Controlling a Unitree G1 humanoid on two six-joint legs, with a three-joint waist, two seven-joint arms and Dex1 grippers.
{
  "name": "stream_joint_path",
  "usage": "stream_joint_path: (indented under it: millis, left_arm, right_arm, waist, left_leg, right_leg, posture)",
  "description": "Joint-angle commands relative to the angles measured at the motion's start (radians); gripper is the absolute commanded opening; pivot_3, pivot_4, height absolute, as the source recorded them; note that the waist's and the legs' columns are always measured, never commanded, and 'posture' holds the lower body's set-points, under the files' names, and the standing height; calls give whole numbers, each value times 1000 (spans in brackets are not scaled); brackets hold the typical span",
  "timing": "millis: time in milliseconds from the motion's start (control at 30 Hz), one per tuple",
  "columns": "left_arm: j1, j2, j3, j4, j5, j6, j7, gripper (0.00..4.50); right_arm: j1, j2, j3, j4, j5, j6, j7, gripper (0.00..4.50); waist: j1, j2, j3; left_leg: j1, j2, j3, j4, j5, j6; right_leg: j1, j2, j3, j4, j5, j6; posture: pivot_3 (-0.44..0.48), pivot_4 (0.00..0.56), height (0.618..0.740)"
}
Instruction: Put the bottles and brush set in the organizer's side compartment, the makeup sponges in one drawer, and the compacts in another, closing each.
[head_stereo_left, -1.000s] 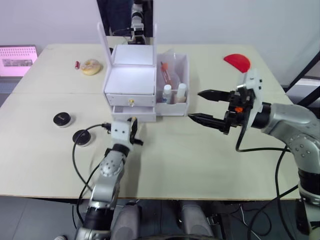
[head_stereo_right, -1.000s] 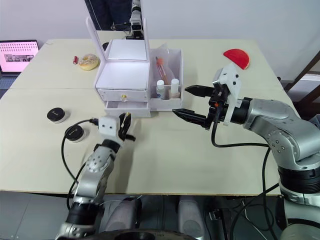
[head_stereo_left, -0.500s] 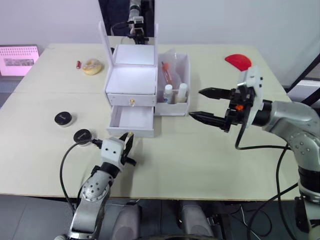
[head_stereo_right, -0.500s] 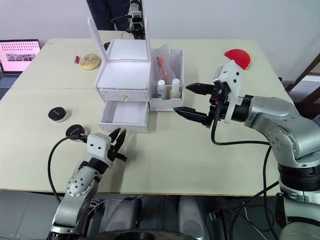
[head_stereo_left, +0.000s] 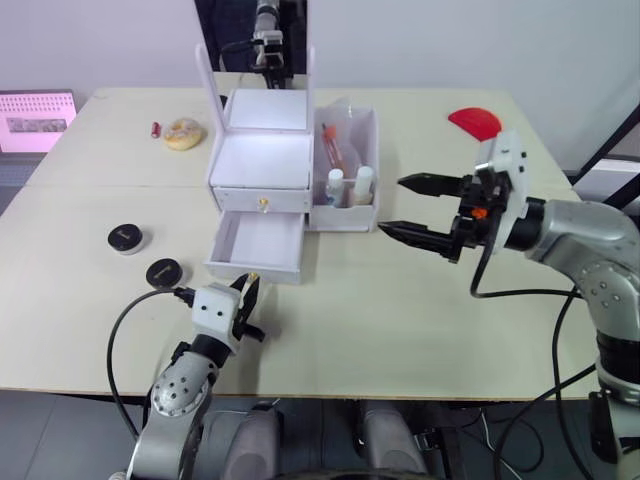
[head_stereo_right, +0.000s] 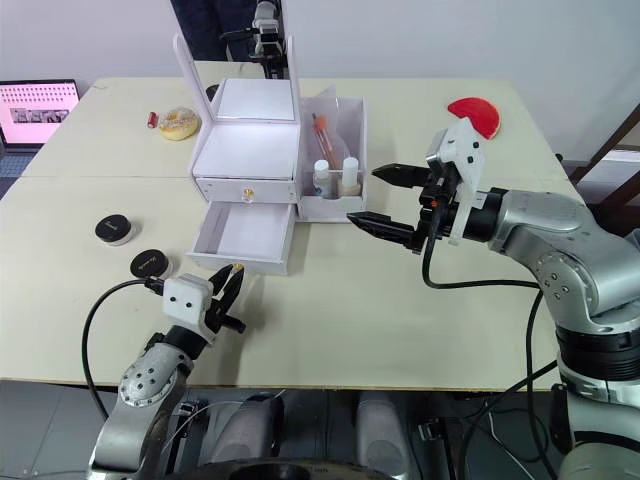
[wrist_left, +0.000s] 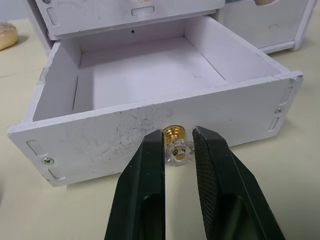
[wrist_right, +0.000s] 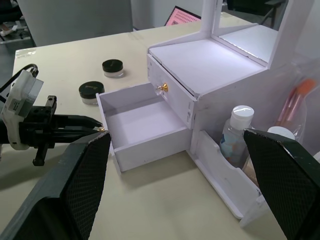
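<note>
Out to the left of the organizer (head_stereo_left: 262, 160) two black-lidded compacts (head_stereo_left: 126, 238) (head_stereo_left: 164, 272) sit on the table (head_stereo_left: 400, 320), well apart from it, and nothing lies in the lower drawer (wrist_left: 145, 75), which stands pulled well out. In front of that drawer the left gripper (wrist_left: 178, 150) has its two fingers set narrowly around the gold knob (wrist_left: 174, 132); whether they pinch it or have just let go I cannot tell. To my eye the drawer-opening step is about finished, and the job now is to let go of the knob and go for the nearer compact beside the drawer's front corner. On the organizer's right, the side compartment (head_stereo_left: 372, 125) already holds both bottles (head_stereo_left: 335, 186) (head_stereo_left: 363, 184) and the brush set (head_stereo_left: 334, 150). Right of that, the right gripper (head_stereo_left: 414, 208) hangs above the table with jaws spread wide, holding nothing.
</note>
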Motion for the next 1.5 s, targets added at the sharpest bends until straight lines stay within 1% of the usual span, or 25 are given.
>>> stream_joint_path:
  millis: [33, 67, 100, 267, 367, 433, 500, 600, 667, 700, 800, 867, 900, 967, 1033, 1167, 1200, 1300, 1367, 1433, 1500]
  left_arm:
    - [4, 7, 12, -39, -8, 5, -2, 788]
    - [5, 8, 12, -40, -8, 7, -2, 1355]
    - [5, 8, 12, -41, -9, 9, -2, 1732]
    - [20, 16, 23, -61, -32, 24, -15, 4421]
    - [41, 23, 36, -92, -54, 43, -25, 4472]
    - [103, 61, 78, -164, -92, 65, -61, 4472]
    - [139, 84, 104, -207, -120, 82, -81, 4472]
    - [211, 170, 225, -294, -248, 131, -173, 4472]
    - [244, 213, 290, -327, -328, 157, -222, 4472]
    - [270, 247, 340, -332, -377, 165, -267, 4472]
    - [327, 343, 505, -284, -490, 194, -386, 4472]
    - [325, 409, 621, -208, -552, 225, -441, 4472]
    - [320, 433, 659, -178, -567, 236, -456, 4472]
    - [296, 509, 726, -109, -598, 288, -498, 4472]
    - [264, 577, 765, -57, -615, 336, -528, 4472]
    - [198, 687, 750, 20, -596, 417, -562, 4472]
    - [171, 710, 738, 32, -596, 430, -573, 4472]
    - [63, 778, 684, 94, -597, 501, -578, 4472]
    - [-1, 804, 647, 139, -586, 518, -589, 4472]
    - [-69, 830, 583, 197, -544, 497, -609, 4472]
    - [-143, 837, 521, 244, -517, 493, -612, 4472]
  right_arm:
    - [-26, 11, -24, -15, 8, -21, -2, 4500]
    - [-26, 13, -25, -15, 11, -21, -2, 4500]
    - [-25, 15, -27, -15, 13, -22, -2, 4500]
    - [-22, 28, -41, 0, 24, -35, 14, 4500]
    - [-23, 33, -56, 15, 38, -43, 30, 4500]
    - [-13, 27, -81, 39, 57, -58, 72, 4500]
    - [-7, 25, -98, 53, 70, -68, 99, 4500]
    - [12, 28, -129, 92, 101, -87, 168, 4500]
    - [22, 27, -136, 106, 107, -98, 194, 4500]
    - [26, 30, -139, 111, 110, -103, 202, 4500]
    - [37, 29, -143, 117, 112, -113, 220, 4500]
    - [49, 25, -150, 114, 116, -113, 232, 4500]
    - [53, 23, -153, 113, 118, -112, 237, 4500]
    - [64, 16, -160, 108, 120, -110, 247, 4500]
    - [72, 11, -168, 104, 124, -109, 251, 4500]
    - [83, 12, -168, 96, 117, -118, 240, 4500]
    - [86, 14, -167, 91, 117, -118, 235, 4500]
    - [101, 21, -165, 62, 119, -118, 215, 4500]
    - [109, 24, -164, 44, 121, -118, 203, 4500]
    - [116, 29, -161, 20, 124, -117, 183, 4500]
    - [123, 35, -160, -5, 130, -114, 161, 4500]
  waist:
    - [0, 0, 0]
    - [0, 0, 0]
    - [0, 0, 0]
    - [0, 0, 0]
    - [0, 0, 0]
    - [0, 0, 0]
    - [-4, 0, 1]
    - [-2, 0, 1]
    - [-2, 0, 1]
    - [-1, 1, 2]
    - [-3, 0, 2]
    - [-5, 1, 2]
    - [-5, 1, 2]
    - [-4, 1, 2]
    - [-4, 1, 2]
    - [-5, 1, 2]
    - [-5, 1, 2]
    - [-3, 1, 2]
    - [-5, 1, 2]
    - [-7, 1, 2]
    - [-8, 1, 2]
  left_leg:
    - [0, 0, 0, 0, 0, 0]
    - [0, 0, 0, 0, 0, 0]
    - [0, 0, 0, 0, 0, 0]
    - [0, 0, 0, 0, 0, 0]
    - [0, 0, 0, 0, 0, 0]
    - [-1, 0, 0, 0, 0, 0]
    - [-1, 0, 0, -1, 0, 0]
    - [-2, 0, 1, -2, 0, 0]
    - [-2, 1, 1, -2, 0, 0]
    - [-2, 1, 1, -1, 0, 0]
    - [-3, 1, 1, 0, 0, 0]
    - [-3, 1, 2, -1, 0, 0]
    - [-3, 1, 2, -1, 0, 0]
    - [-4, 1, 1, -2, 0, 0]
    - [-5, 1, 2, -1, 0, 0]
    - [-8, 1, 2, -1, 0, 0]
    - [-8, 1, 2, -1, 0, 0]
    - [-9, 1, 1, -2, 0, 0]
    - [-9, 1, 1, -2, 0, 0]
    - [-9, 1, 1, -2, 0, 0]
    - [-9, 1, 1, -2, 0, 0]
  right_leg:
    - [0, 0, 0, 0, 0, 0]
    - [0, 0, 0, 0, 0, 0]
    - [0, 0, 0, 0, 0, 0]
    - [0, 0, 0, 0, 0, 0]
    - [-1, 0, 0, 0, 0, 0]
    - [-1, 0, 0, 0, 0, 0]
    - [-3, 0, 0, 0, 0, 0]
    - [-4, 0, 0, 0, 0, 0]
    - [-5, 0, 0, 1, 0, 0]
    - [-5, 0, 0, 1, -1, 0]
    - [-5, 0, 0, 0, 0, -1]
    - [-7, 0, 0, 0, 0, -1]
    - [-7, 0, 0, 0, 0, -1]
    - [-8, 0, 0, 1, 0, -1]
    - [-8, 0, 0, 1, 0, -1]
    - [-10, 0, 0, 0, 1, -2]
    - [-10, 0, 0, 0, 2, -5]
    - [-12, 0, 0, 1, 2, -5]
    - [-12, 0, 0, 1, 2, -5]
    - [-12, 0, 0, 1, 2, -5]
    - [-12, 0, 0, 1, 3, -5]
  posture:
    - [0, 150, 739]
    - [0, 150, 739]
    - [0, 150, 739]
    - [0, 150, 739]
    - [0, 150, 739]
    - [0, 150, 739]
    - [0, 150, 739]
    - [0, 150, 739]
    - [0, 150, 739]
    - [0, 150, 739]
    - [0, 150, 739]
    - [0, 150, 739]
    - [0, 150, 739]
    - [0, 150, 739]
    - [0, 150, 739]
    - [0, 150, 739]
    - [0, 150, 739]
    - [0, 150, 739]
    - [0, 150, 739]
    - [0, 150, 739]
    - [0, 150, 739]
